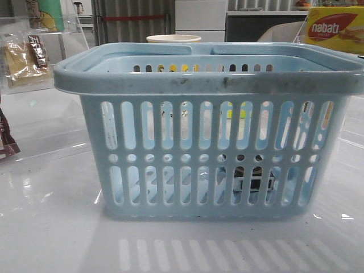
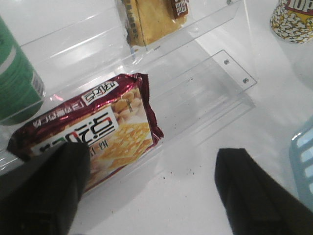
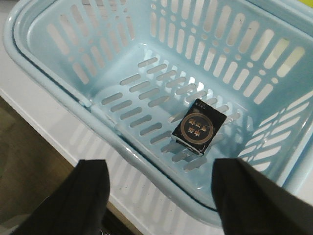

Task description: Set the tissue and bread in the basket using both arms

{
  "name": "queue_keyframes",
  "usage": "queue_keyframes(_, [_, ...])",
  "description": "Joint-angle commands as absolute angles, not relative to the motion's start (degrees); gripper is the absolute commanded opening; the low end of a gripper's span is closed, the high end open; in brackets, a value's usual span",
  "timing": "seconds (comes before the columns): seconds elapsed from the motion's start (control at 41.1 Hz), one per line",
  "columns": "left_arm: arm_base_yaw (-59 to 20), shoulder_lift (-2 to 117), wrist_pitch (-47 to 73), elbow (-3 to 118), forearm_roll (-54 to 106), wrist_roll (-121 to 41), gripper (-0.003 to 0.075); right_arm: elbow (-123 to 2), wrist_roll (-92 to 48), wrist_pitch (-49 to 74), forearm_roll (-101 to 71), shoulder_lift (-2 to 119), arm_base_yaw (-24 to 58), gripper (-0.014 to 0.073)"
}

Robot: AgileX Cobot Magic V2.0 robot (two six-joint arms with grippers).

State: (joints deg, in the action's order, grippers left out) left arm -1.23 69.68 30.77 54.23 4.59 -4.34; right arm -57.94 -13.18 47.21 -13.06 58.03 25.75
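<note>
The pale blue basket (image 1: 210, 142) fills the middle of the front view. The black and white tissue pack (image 3: 199, 126) lies flat on the basket's floor (image 3: 146, 98) and shows through the slots in the front view (image 1: 256, 183). The bread (image 1: 24, 56) in its clear wrapper leans on a clear acrylic stand at the far left; the left wrist view shows it too (image 2: 151, 19). My left gripper (image 2: 152, 161) is open and empty over the table, short of the stand. My right gripper (image 3: 161, 169) is open and empty above the basket's near rim. Neither gripper shows in the front view.
A dark red snack pack (image 2: 93, 127) lies on the acrylic stand (image 2: 205, 83) close to my left finger. A green can (image 2: 14, 83) and a popcorn cup (image 2: 293, 19) stand nearby. The nabati box (image 1: 334, 28) is back right. The table edge (image 3: 44, 132) runs beside the basket.
</note>
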Motion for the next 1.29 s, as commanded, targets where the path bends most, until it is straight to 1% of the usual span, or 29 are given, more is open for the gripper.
queue_keyframes(0.0, [-1.56,74.53,26.19,60.95,5.31,-4.28,0.0583,-59.37,-13.98,43.6,-13.91,57.0,25.71,0.055])
queue_keyframes(0.268, [-1.56,89.41,26.06,74.71,4.72,-4.28,0.0583,-59.37,-13.98,43.6,-13.91,57.0,25.71,0.055])
queue_keyframes(0.39, [-1.56,94.17,26.05,79.96,4.72,-4.28,0.0583,-59.37,-13.98,43.6,-13.91,57.0,25.71,0.055])
queue_keyframes(0.585, [-1.36,100.18,23.91,85.06,4.72,-4.28,0.0583,-59.37,-13.98,43.6,-13.91,57.0,25.71,0.055])
queue_keyframes(0.804, [0.0,104.25,23.09,88.02,3.1,-4.28,0.0583,-59.37,-13.98,43.6,-13.91,57.0,25.71,0.055])
queue_keyframes(1.047, [0.74,106.27,18.46,88.01,3.75,-4.18,0.0582,-59.37,-13.98,43.5,-13.91,57.0,25.71,0.055])
queue_keyframes(1.169, [0.63,106.9,17.95,88.01,3.75,-4.18,0.0581,-59.37,-13.98,43.5,-13.91,57.0,25.71,0.055])
queue_keyframes(1.267, [0.63,107.0,18.42,88.01,3.75,-4.18,0.0563,-59.37,-13.98,43.5,-13.91,57.0,25.71,0.055])
